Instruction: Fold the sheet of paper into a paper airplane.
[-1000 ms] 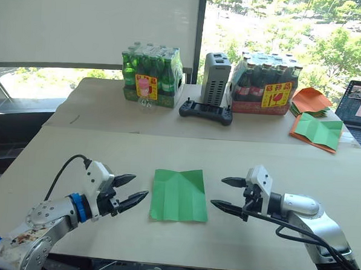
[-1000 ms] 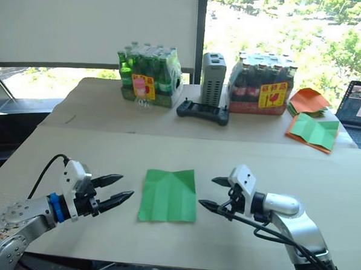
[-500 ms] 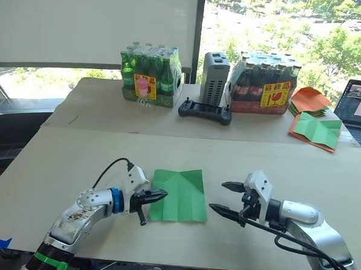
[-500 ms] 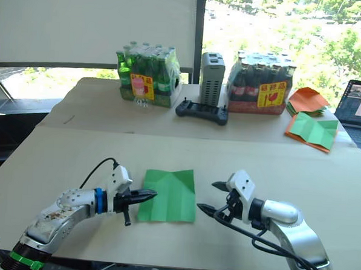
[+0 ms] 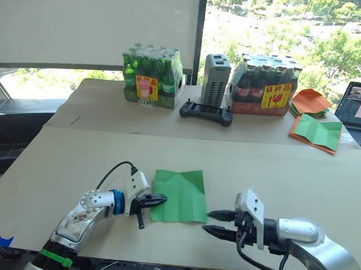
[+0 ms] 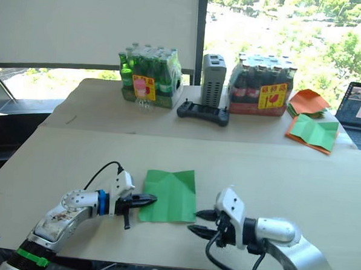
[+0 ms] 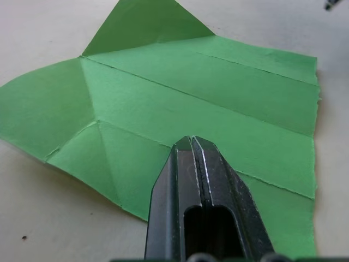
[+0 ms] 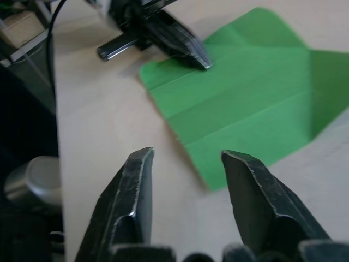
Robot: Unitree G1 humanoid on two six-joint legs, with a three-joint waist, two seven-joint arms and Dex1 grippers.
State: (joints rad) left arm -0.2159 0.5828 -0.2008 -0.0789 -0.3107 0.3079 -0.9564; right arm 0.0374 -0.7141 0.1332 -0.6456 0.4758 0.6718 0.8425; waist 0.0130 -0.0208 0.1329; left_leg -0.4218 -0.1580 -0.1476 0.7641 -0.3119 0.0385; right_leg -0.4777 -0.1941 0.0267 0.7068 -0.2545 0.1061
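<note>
While the green sheet of paper (image 5: 178, 195) lies flat near the front of the table (image 5: 58, 159), the left gripper (image 5: 157, 200) sits at its left edge, fingers pressed together over the paper; whether they pinch it is unclear. On the right, the right gripper (image 5: 213, 223) hovers about half open beside the near right corner. Dragging could slide or crumple the thin sheet instead of folding it.

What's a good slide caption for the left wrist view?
Left gripper, fingers shut, resting on the creased green sheet of paper.
</note>
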